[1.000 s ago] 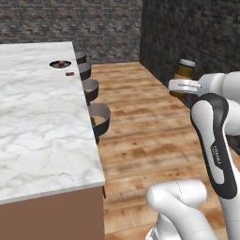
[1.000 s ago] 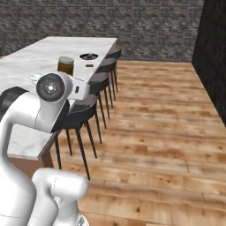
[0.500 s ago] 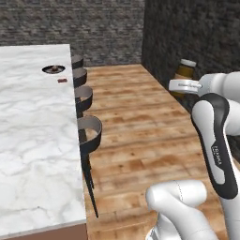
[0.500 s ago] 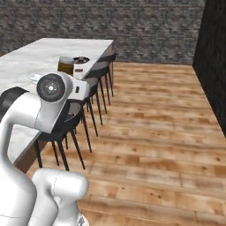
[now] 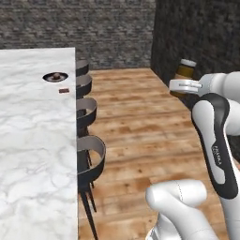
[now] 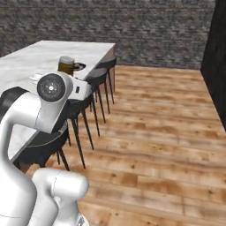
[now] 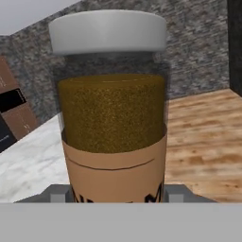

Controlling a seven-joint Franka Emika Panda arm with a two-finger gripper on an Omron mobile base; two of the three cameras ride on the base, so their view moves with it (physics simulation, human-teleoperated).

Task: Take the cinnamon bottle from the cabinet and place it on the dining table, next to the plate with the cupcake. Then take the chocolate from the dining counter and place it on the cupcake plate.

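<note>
Left base view: white arm rises at lower right of frame; the gripper (image 5: 183, 85) sits at upper right w/ the cinnamon bottle (image 5: 185, 71) upright in it, pale cap on top, held over wood floor and well apart from the dining table (image 5: 33, 154). That marble slab fills the left side; near its far end, upper left of frame, sits the plate (image 5: 55, 77) w/ the cupcake (image 5: 56, 75) on it, and the chocolate (image 5: 64, 90) lies on the marble just beside the plate, not on it. Dark stools (image 5: 91, 154) line the table edge. Right base view: bottle (image 6: 66, 65) pokes up behind the arm's round joint at upper left of frame, table (image 6: 31, 62) behind it. Hand view: bottle (image 7: 111, 113) fills mid-frame, jaws set wide around its lower body, grey finger pads (image 7: 174, 193) at both sides. Judgement: bottle is out of the cabinet and in carry; setting it beside the plate is left, then the whole chocolate step.
</note>
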